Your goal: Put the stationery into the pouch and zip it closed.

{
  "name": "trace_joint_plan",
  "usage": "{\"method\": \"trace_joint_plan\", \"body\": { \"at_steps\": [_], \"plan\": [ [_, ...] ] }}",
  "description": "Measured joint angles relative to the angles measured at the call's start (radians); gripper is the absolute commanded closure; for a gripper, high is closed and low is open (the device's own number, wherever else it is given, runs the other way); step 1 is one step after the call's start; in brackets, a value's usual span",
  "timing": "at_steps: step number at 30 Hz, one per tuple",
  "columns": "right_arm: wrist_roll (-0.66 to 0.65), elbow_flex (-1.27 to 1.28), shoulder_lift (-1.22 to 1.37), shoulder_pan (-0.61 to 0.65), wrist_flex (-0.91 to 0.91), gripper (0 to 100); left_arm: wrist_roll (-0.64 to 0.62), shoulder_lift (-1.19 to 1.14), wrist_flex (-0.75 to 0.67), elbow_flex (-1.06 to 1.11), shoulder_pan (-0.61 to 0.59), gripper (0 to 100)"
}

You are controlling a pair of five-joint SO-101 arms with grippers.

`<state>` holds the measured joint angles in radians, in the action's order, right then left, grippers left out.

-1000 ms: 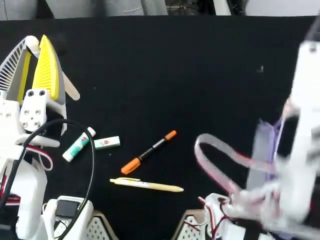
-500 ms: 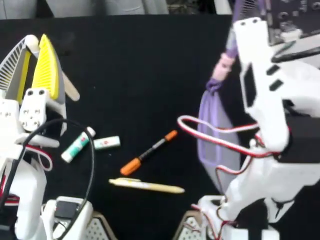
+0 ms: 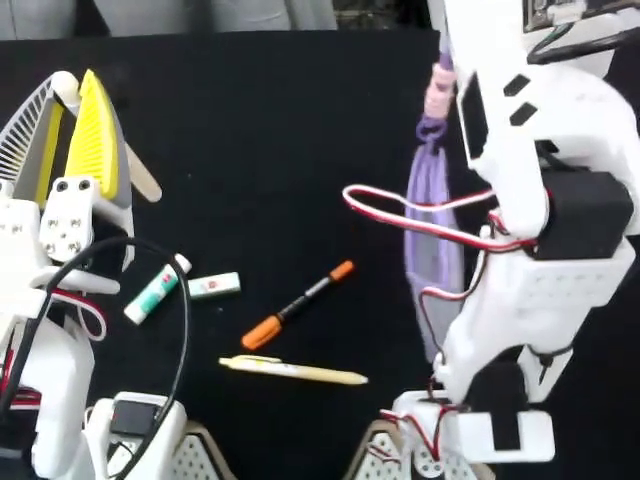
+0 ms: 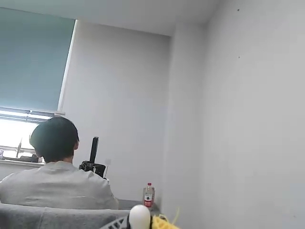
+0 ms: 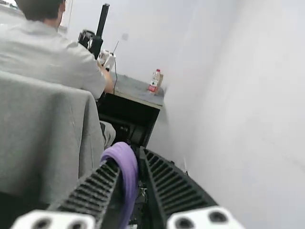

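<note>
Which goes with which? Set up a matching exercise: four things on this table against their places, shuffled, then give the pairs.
Things
1. pouch
2. orange marker
3. yellow pen
4. glue stick

Places
a. lying flat, nearest the arms' bases
b. clamped in the right gripper
c. beside the small white block
d. lying slantwise mid-table, just beyond the yellow pen

Pairs: 1-b, 2-d, 3-a, 4-c
</note>
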<state>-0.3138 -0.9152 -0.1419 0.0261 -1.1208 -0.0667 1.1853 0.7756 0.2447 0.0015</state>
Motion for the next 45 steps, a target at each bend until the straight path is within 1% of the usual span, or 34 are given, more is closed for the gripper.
{"method": "trace_joint_plan", "body": {
  "at_steps": [7,11,15,20,26,31,33,37,40,42,45],
  "plan": [
    [0.012,-0.092,0.052,0.0,0.0,98.7,0.0,-0.003,-0.002,0.025,0.009,97],
    [0.08,-0.114,0.077,0.0,0.0,98.7,0.0,-0.002,-0.003,0.028,0.107,97],
    [0.101,-0.114,0.127,0.0,0.0,98.7,0.0,-0.011,-0.003,0.046,0.15,97],
    [0.104,-0.114,0.181,0.003,0.0,98.7,0.0,0.0,-0.003,0.048,0.164,97],
    [0.104,-0.114,0.224,0.086,0.0,98.7,0.0,-0.005,-0.003,0.049,0.164,97],
    [0.104,-0.114,0.233,0.069,-0.003,98.7,0.0,-0.002,-0.003,0.049,0.169,97],
    [0.104,-0.114,0.233,0.041,-0.034,98.7,-0.018,-0.002,-0.003,0.049,0.207,97],
    [0.104,-0.114,0.233,-0.003,-0.118,98.7,-0.069,-0.002,-0.003,0.049,0.328,97],
    [0.104,-0.114,0.233,-0.025,-0.18,98.7,-0.078,0.0,-0.009,0.072,0.414,97],
    [0.104,-0.114,0.232,-0.032,-0.213,98.7,-0.078,-0.006,-0.04,0.101,0.462,97],
    [0.104,-0.114,0.221,-0.04,-0.252,98.7,-0.078,-0.011,-0.107,0.17,0.482,97]
  ]
}}
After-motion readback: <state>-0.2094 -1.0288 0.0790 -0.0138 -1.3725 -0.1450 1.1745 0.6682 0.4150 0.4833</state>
